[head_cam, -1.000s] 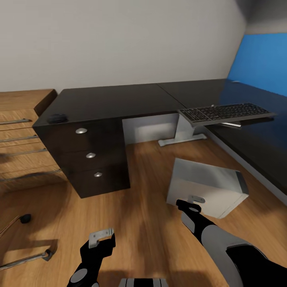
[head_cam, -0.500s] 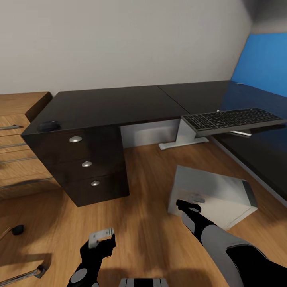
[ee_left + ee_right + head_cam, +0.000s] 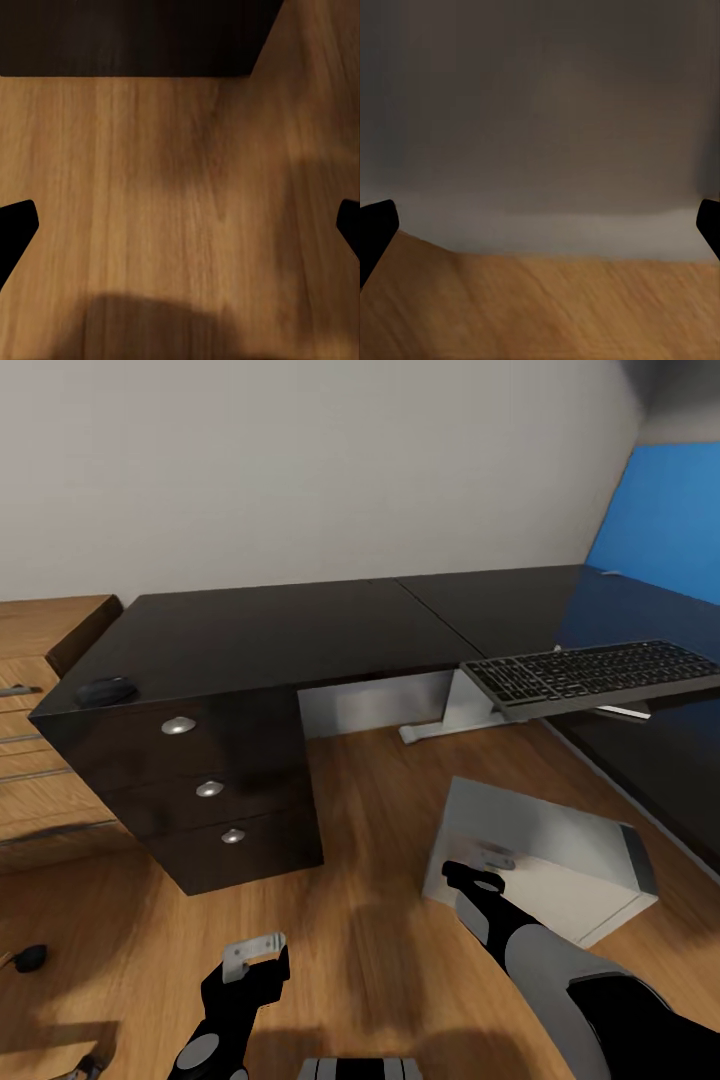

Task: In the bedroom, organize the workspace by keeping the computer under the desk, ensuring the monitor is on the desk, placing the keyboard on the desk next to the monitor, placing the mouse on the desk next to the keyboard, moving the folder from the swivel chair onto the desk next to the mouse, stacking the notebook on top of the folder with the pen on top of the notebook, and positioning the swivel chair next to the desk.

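Bench [image 3: 270, 625]: mouse [image 3: 106, 690] at its corner. Computer [image 3: 545, 865] on floor. Left tool [image 3: 255, 957], right tool [image 3: 487, 867]: both spread apart, empty.

No text, label, brand, number or sign can be read anywhere. The flat black keyboard [image 3: 595, 675] at the right of the frame has keys too small and blurred to read. The pale grey box-shaped computer case [image 3: 545, 860] at lower right bears no legible marking.

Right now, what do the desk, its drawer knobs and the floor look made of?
Desk: dark, near-black wood or veneer, glossy, with faint grain and reflections. Drawer knobs: brushed metal, judging by their silvery sheen. Floor: warm wood planks with visible grain, possibly laminate.
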Tool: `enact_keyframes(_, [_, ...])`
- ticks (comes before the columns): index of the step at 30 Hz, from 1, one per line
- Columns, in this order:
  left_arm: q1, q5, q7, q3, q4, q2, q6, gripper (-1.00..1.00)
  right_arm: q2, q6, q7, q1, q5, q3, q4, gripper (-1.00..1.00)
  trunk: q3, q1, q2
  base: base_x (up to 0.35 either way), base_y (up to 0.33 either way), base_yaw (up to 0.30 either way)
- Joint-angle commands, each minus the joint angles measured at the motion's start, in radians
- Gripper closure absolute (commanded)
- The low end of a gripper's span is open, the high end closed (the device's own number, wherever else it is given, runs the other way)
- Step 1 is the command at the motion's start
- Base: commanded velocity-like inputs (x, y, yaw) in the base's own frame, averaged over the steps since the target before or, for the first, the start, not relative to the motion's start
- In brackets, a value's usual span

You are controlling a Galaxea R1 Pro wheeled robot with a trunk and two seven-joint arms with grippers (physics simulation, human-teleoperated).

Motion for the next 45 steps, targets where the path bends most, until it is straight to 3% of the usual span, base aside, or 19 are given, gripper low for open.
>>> enact_keyframes(1, [0.0,0.01,0.008,-0.001,-0.002,0.0,0.002,-1.0,0.0,-0.004,-0.004,-0.001,-0.007,0.015,0.0,-1.0,-0.001,0.0,0.0,0.246,0.0,0.0])
enact_keyframes(19, [0.0,0.01,0.008,-0.001,-0.001,0.0,0.002,-1.0,0.0,-0.004,-0.004,-0.001,-0.006,0.016,0.0,-1.0,-0.001,0.0,0.0,0.119,0.0,0.0])
enact_keyframes(45, [0.0,0.01,0.007,-0.001,-0.002,0.0,0.002,-1.0,0.0,-0.004,-0.004,-0.001,-0.006,0.016,0.0,-1.0,-0.001,0.0,0.0,-0.031,0.0,0.0])
